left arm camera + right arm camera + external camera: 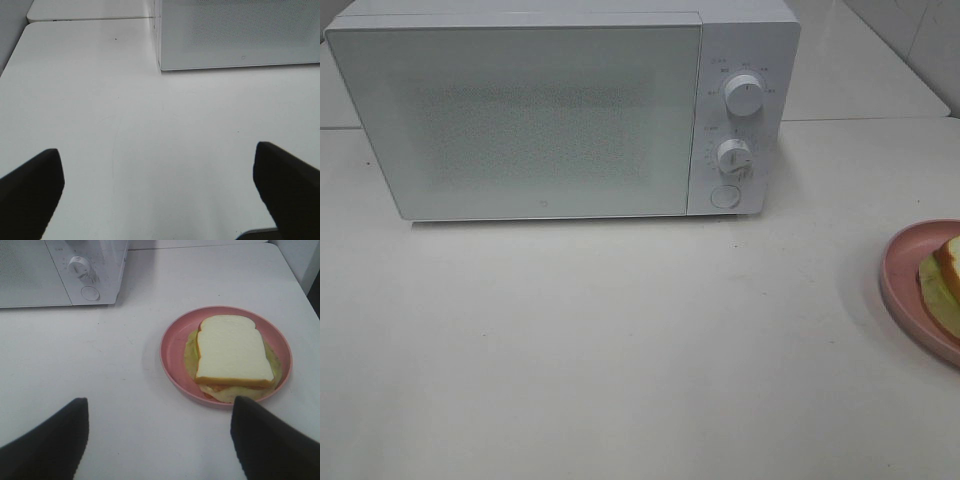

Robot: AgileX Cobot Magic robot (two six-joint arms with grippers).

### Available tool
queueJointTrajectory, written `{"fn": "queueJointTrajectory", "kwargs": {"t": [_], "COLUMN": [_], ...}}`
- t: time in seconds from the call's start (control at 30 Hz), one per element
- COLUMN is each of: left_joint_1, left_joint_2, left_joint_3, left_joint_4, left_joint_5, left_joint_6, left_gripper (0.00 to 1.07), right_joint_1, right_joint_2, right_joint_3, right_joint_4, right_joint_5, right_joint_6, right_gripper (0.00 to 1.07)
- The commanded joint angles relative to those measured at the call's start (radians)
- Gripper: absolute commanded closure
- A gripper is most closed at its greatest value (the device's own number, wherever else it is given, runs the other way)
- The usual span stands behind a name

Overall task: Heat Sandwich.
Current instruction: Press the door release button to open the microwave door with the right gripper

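Observation:
The sandwich (229,351), white bread with a tan crust and pale green-yellow filling, lies on a round pink plate (172,352). In the exterior high view only its edge (945,275) shows at the far right on the plate (905,275). The white microwave (550,110) stands at the back with its door closed. My right gripper (159,440) is open, hovering over the table short of the plate, nothing between its fingers. My left gripper (157,192) is open over bare table in front of the microwave's (235,35) corner. Neither gripper shows in the exterior high view.
The microwave has two knobs (744,96) and a round button (724,196) on its right panel. A second table (85,10) adjoins behind. White table surface (620,340) stretches in front of the microwave.

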Motion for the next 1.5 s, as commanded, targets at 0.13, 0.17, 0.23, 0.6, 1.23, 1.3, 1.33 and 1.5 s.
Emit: {"fn": "queueJointTrajectory", "kwargs": {"t": [0.13,0.17,0.23,0.6,1.23,1.3,1.33,1.5], "left_joint_1": [0.002,0.002,0.002,0.002,0.002,0.002,0.002,0.002], "left_joint_2": [-0.026,-0.026,-0.026,-0.026,-0.026,-0.026,-0.026,-0.026], "left_joint_3": [0.003,0.003,0.003,0.003,0.003,0.003,0.003,0.003], "left_joint_4": [0.000,0.000,0.000,0.000,0.000,0.000,0.000,0.000], "left_joint_5": [-0.003,-0.003,-0.003,-0.003,-0.003,-0.003,-0.003,-0.003], "left_joint_6": [0.000,0.000,0.000,0.000,0.000,0.000,0.000,0.000], "left_gripper": [0.09,0.09,0.09,0.09,0.09,0.09,0.09,0.09], "right_joint_1": [-0.007,-0.007,-0.007,-0.007,-0.007,-0.007,-0.007,-0.007], "right_joint_2": [-0.026,-0.026,-0.026,0.011,0.397,0.437,0.437,0.552], "right_joint_3": [0.001,0.001,0.001,-0.023,-0.032,-0.032,-0.032,-0.032], "right_joint_4": [-0.006,-0.006,-0.006,0.011,0.012,0.012,0.012,0.012], "right_joint_5": [-0.009,-0.009,-0.009,-0.020,-0.266,-0.294,-0.294,-0.399], "right_joint_6": [-0.010,-0.010,-0.010,-0.010,-0.009,-0.009,-0.009,-0.009], "right_gripper": [0.32,0.32,0.32,0.32,0.32,0.32,0.32,0.32]}}
